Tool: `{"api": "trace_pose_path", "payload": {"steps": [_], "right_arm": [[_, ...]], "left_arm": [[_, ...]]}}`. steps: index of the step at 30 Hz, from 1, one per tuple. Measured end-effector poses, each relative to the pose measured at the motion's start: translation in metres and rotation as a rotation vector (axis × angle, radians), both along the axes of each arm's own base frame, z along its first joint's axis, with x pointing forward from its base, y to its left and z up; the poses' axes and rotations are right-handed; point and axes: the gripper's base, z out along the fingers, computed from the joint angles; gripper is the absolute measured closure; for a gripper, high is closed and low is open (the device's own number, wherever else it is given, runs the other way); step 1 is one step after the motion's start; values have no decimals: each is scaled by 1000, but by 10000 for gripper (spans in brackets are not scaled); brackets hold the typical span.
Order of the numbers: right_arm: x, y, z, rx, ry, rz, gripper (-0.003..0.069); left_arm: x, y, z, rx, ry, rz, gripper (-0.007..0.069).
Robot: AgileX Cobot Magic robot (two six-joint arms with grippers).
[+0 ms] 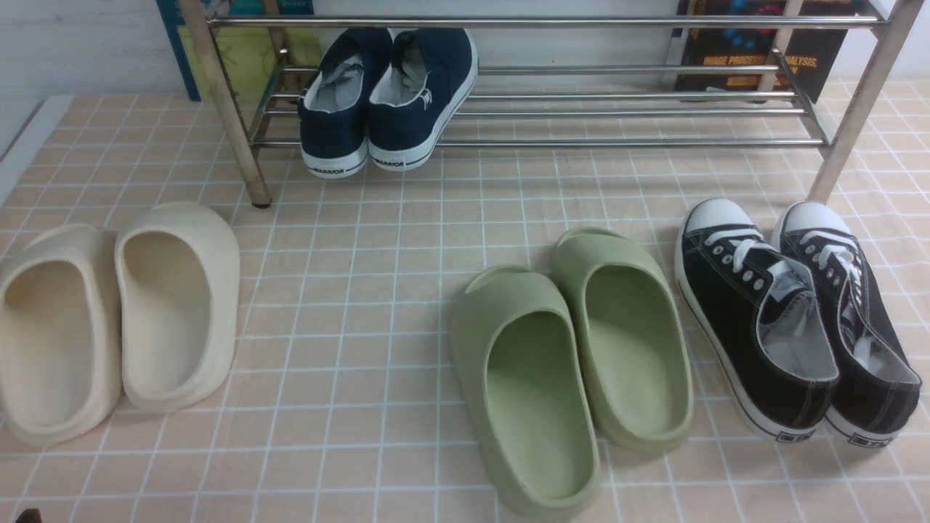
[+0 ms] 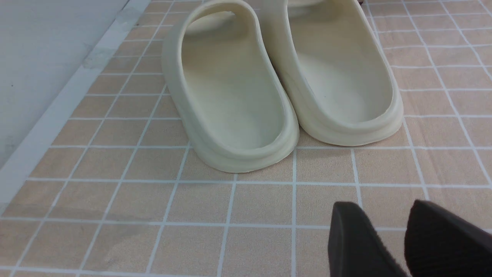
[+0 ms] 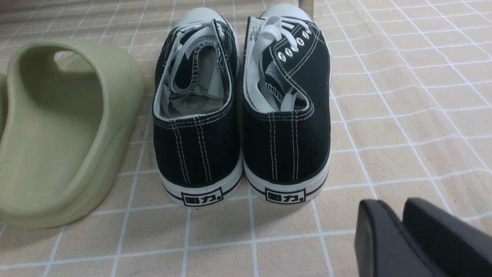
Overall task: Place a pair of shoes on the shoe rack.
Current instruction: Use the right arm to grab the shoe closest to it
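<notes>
The pair of shoes (image 1: 792,319), black canvas sneakers with white laces and toe caps, stands side by side on the tiled floor at the right, toes toward the shoe rack (image 1: 552,112). The right wrist view looks at their heels (image 3: 242,154) from behind. My right gripper (image 3: 392,206) hangs a little behind and to one side of the heels, shut and holding nothing. My left gripper (image 2: 384,207) hovers low over bare tile with its fingers slightly apart and empty. Neither gripper touches a shoe.
Navy slip-ons (image 1: 389,94) sit on the rack's left part. Green slides (image 1: 574,363) lie just left of the sneakers, nearly touching them (image 3: 57,134). Cream slides (image 1: 116,312) lie at the far left, in front of my left gripper (image 2: 284,84). The rack's right leg (image 1: 854,123) stands just beyond the sneakers' toes.
</notes>
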Motion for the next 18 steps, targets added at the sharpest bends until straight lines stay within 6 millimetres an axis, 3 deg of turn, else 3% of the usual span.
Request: {"api": "trace_pose_path", "payload": {"steps": [18], "right_arm": [[0,0,0,0,0,0,533]], "left_arm": [[0,1,0,27,2,2,387]]}}
